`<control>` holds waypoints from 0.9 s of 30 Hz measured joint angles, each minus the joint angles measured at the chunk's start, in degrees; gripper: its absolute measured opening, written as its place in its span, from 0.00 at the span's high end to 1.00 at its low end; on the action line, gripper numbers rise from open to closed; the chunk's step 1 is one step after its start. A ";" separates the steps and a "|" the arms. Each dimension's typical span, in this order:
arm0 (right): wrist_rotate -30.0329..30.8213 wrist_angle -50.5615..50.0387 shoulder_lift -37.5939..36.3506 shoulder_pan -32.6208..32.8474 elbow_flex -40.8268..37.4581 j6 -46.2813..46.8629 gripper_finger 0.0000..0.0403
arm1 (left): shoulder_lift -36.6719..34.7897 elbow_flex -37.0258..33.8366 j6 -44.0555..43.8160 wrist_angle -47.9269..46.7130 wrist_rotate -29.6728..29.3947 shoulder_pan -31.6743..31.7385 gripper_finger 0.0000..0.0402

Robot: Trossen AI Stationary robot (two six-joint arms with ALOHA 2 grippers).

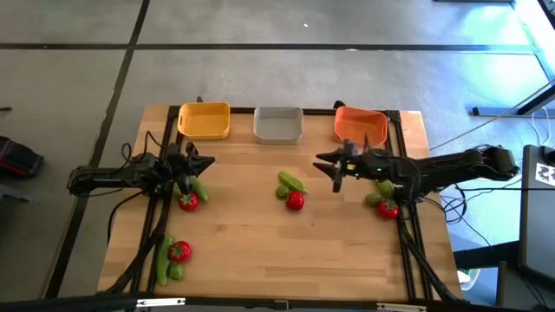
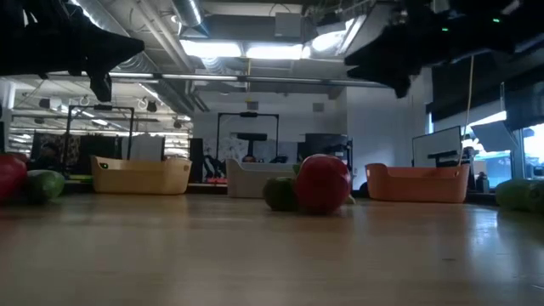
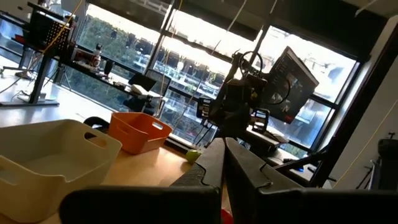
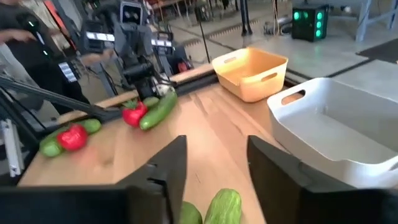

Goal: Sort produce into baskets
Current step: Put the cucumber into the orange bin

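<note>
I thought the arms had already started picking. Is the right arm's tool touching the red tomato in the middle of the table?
Apart. In the low view the right tool hangs high above the round red tomato, with open room background between them.

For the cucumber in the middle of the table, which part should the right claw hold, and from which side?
Probably mid-length, from above. The cucumber lies flat and slanted, with a lime and tomato close beside it. The open right claw should close across its narrow width, away from those neighbours.

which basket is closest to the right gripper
The orange basket, at the row's right end; the right gripper hovers just in front of it, while the grey and yellow ones sit farther left.
</note>
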 joint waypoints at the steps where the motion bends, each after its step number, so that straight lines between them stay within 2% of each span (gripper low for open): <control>1: 0.00 -0.99 1.90 0.00 1.46 0.20 0.55 | 0.00 0.00 -0.03 -0.07 0.00 0.00 0.98; 5: 0.00 -7.04 9.27 0.00 7.24 0.35 0.45 | 0.00 0.00 -1.68 -0.38 -0.02 0.00 0.98; 8: -0.02 -12.18 14.27 0.00 10.69 0.35 0.42 | 0.00 0.00 -2.49 -0.47 -0.02 0.00 0.98; 12: -0.07 -14.95 20.10 0.00 13.32 0.35 0.42 | 0.00 0.00 -2.54 -0.49 -0.06 0.00 0.98; 21: -0.80 -13.49 29.11 0.00 14.79 0.35 0.44 | 0.00 0.00 -2.53 -0.50 -0.07 0.00 0.98; 27: -4.95 -12.69 33.10 0.00 14.79 1.23 0.44 | -0.01 0.00 -1.50 -0.57 -0.09 0.00 0.98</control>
